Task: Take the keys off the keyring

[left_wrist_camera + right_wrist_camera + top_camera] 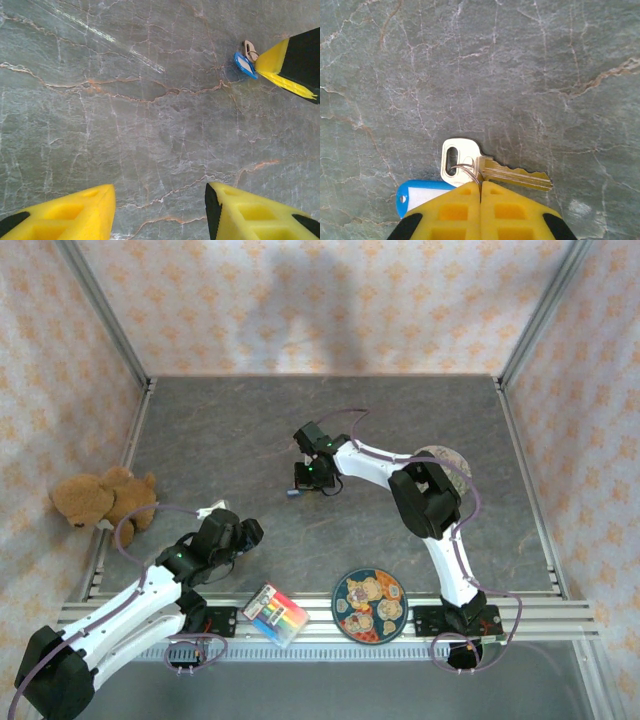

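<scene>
Grey, veined stone tabletop (250, 420) inside a booth of peach-patterned walls sets the scene as two robot arms work to part a key from its keyring. Near the middle of the table, the right gripper (481, 186) points down with its yellow fingers pressed together. Their tips sit right at the key (462, 157) and touch the edge of its oblong head. The keyring (422, 194), a blue tag with a white label and a hair-thin wire loop threaded through the key's slot, lies flat on the stone, partly tucked under the left-hand finger. The key's toothed shank runs off to the right, just ahead of the fingertips. The wire appears to run in at the seam where the fingers meet, but it cannot be told whether it is actually pinched. The left gripper (160, 192) hangs well back, near that arm's own corner of the table, with its fingers apart and nothing between them. From there its camera sees the blue tag (245, 65) and the right gripper (261, 62) far off. Both pieces look light, stiff and slick, and the key lies so flat that it would likely skate across the stone rather than lift. The broad head of the key and the body of the tag look like the surest places to hold, with the springy loop worked between them.
</scene>
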